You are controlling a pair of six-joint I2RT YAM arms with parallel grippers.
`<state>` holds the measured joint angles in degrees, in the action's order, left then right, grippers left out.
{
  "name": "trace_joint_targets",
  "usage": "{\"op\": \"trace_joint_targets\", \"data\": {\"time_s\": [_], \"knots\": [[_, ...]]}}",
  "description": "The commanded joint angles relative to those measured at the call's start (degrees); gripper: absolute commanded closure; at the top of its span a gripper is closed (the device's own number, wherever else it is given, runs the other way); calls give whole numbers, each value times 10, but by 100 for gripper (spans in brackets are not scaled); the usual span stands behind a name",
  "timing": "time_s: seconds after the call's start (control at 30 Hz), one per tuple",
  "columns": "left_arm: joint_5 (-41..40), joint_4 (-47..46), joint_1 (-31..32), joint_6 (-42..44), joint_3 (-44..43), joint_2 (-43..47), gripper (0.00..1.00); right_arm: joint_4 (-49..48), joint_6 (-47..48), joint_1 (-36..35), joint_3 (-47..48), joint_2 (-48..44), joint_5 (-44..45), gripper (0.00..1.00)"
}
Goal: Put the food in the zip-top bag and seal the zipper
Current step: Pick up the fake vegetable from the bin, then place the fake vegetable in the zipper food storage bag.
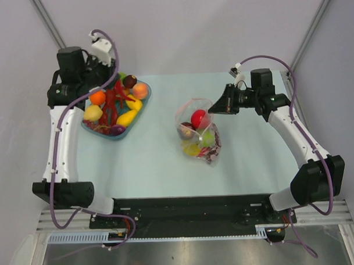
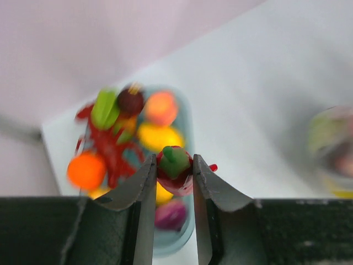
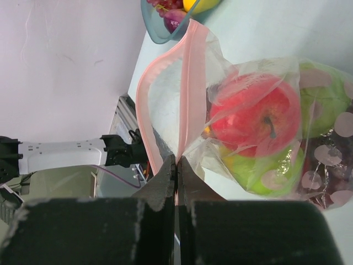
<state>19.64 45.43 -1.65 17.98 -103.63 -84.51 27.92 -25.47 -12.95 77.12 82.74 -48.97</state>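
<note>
You see a robot lab cell: plain grey walls [image 1: 179,33], a pale table [image 1: 155,162], aluminium rails [image 1: 342,207] at its near edge, two arms [image 1: 62,142] [image 1: 293,131] bolted there.

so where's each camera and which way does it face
top external: above and behind, looking down on the table; left arm and right arm show.
left wrist: looks down past the left gripper, gripping a red toy fruit, onto the dish.
right wrist: looks along the right gripper pinching the zipper of the bag.
All show the dish.
</note>
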Motion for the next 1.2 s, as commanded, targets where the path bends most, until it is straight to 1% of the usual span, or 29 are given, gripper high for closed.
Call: {"op": "trace_joint_targets", "data": {"time_s": [0.0,0.07,0.1,0.13,0.17,0.23,0.27,0.4,0.47,0.63,0.73,0.87,0.93,1.0,1.03,1.07,1.17], "knots": [[22,-29,139,-39,-82,44,100,-33,-15,-6,8,-9,-17,100],[22,-45,181,-58,-89,43,100,-38,-17,-7,8,-10,-18,100],[23,-63,220,-62,-84,42,100,-38,-19,-8,8,-11,-19,100],[22,-74,240,-63,-68,44,100,-38,-19,-8,8,-12,-19,100],[20,-100,277,-66,-55,44,100,-38,-19,-8,8,-13,-19,100],[20,-118,310,-73,-26,40,100,-39,-21,-7,8,-15,-22,100],[22,-125,338,-78,-21,36,100,-39,-22,-7,8,-16,-22,100],[37,-140,388,-86,18,24,100,-41,-27,-1,8,-26,-28,100],[37,-143,410,-81,51,22,100,-41,-27,2,8,-30,-31,100],[40,-143,426,-77,110,15,100,-42,-29,4,8,-40,-43,100],[44,-134,442,-66,126,5,100,-45,-33,4,8,-41,-50,100],[73,-135,455,-81,154,-5,100,-55,-41,4,8,-39,-59,100],[73,-143,457,-93,171,-11,100,-59,-42,4,8,-37,-62,100],[57,-148,458,-90,178,-9,100,-60,-42,5,8,-38,-66,100],[25,-155,457,-85,179,-6,100,-60,-41,5,8,-39,-67,100],[13,-157,454,-77,178,0,100,-60,-41,6,8,-40,-67,100],[-2,-173,445,-59,173,28,100,-49,-33,6,8,-44,-64,100]]}}
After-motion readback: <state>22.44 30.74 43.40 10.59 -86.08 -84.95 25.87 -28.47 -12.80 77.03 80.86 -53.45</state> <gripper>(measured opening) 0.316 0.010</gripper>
